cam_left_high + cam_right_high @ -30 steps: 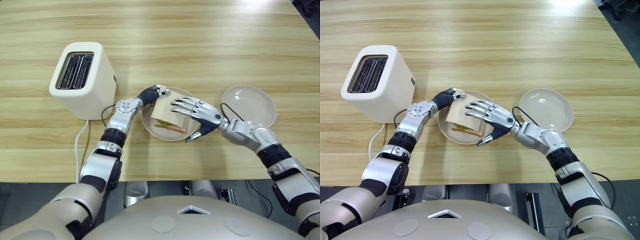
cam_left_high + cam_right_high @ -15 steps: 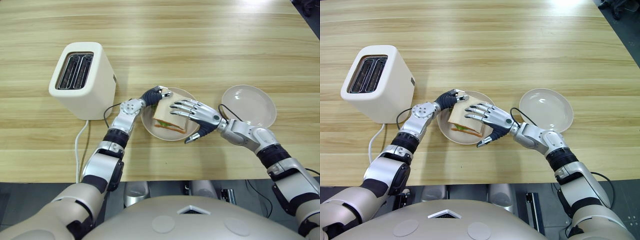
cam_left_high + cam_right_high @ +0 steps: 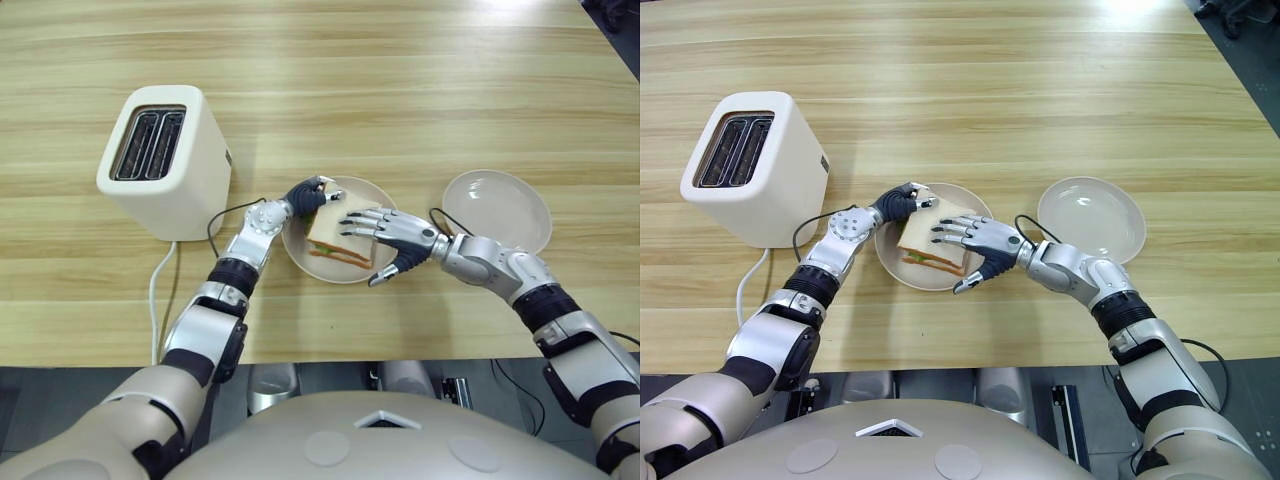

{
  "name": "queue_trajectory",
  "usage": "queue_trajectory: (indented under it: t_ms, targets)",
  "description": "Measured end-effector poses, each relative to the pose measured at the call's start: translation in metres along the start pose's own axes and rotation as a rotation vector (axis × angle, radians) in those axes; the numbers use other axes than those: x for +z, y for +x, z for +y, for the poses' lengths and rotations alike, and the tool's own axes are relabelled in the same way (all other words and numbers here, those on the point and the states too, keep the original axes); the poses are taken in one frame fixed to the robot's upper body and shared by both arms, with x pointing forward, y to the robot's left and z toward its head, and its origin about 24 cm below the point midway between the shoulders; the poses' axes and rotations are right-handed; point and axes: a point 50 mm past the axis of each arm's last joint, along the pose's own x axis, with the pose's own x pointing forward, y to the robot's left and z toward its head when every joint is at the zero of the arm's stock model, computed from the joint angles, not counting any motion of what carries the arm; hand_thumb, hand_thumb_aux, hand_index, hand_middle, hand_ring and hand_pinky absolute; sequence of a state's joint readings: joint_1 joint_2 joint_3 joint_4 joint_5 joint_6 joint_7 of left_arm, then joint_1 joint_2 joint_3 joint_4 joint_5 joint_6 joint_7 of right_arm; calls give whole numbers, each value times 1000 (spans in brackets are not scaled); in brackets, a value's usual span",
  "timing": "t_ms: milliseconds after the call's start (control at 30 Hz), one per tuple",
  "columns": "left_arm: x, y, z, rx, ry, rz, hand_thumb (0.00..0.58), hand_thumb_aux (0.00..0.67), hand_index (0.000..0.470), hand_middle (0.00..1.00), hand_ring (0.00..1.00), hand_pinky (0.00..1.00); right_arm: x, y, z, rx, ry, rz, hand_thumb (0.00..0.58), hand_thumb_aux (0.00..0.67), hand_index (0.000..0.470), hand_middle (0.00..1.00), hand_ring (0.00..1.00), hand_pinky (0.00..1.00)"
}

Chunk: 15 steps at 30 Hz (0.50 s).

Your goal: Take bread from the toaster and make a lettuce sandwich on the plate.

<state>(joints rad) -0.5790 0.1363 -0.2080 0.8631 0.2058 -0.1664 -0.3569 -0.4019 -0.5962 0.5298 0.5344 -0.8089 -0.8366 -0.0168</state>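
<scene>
A sandwich (image 3: pixel 332 236) of two bread slices with green lettuce showing at its front edge lies on the beige plate (image 3: pixel 372 190) in the middle of the table. My right hand (image 3: pixel 392 236) lies flat over the right side of the top slice with its fingers spread. At the plate's far left rim my left hand (image 3: pixel 304 195) sits with curled fingers, its fingertips by the bread's far corner; no grasp is evident. The cream toaster (image 3: pixel 166 160) stands to the left, both slots dark.
A second, empty plate (image 3: pixel 498 209) sits to the right of the sandwich plate. The toaster's white cord (image 3: pixel 156 300) runs to the table's front edge. Bare wooden table (image 3: pixel 400 90) stretches behind the plates.
My right hand has come down and slightly left, settling onto the top slice. My left hand has dipped a little at the plate's rim.
</scene>
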Motion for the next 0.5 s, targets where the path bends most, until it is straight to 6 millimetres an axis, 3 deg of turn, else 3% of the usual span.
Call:
queue_trajectory:
  t_ms: [167, 300, 367, 433, 500]
  targets:
    - [7, -1, 6, 102, 136, -33, 0, 0, 0, 1000, 1000, 1000, 0, -1, -3, 26, 17, 12, 0, 0, 0, 0, 0, 0]
    - [51, -16, 58, 410, 279, -200, 0, 0, 0, 969, 969, 969, -1, -5, -3, 48, 14, 28, 0, 0, 0, 0, 0, 0]
    - [73, -24, 73, 525, 289, -294, 0, 0, 0, 953, 953, 953, -1, -5, -3, 48, 13, 31, 0, 0, 0, 0, 0, 0]
    - [83, -32, 81, 610, 291, -347, 0, 0, 0, 800, 800, 800, -1, -5, -4, 43, 11, 31, 0, 0, 0, 0, 0, 0]
    - [86, -38, 88, 676, 281, -366, 0, 0, 0, 792, 792, 792, -1, -5, -5, 35, 10, 31, 0, 0, 0, 0, 0, 0]
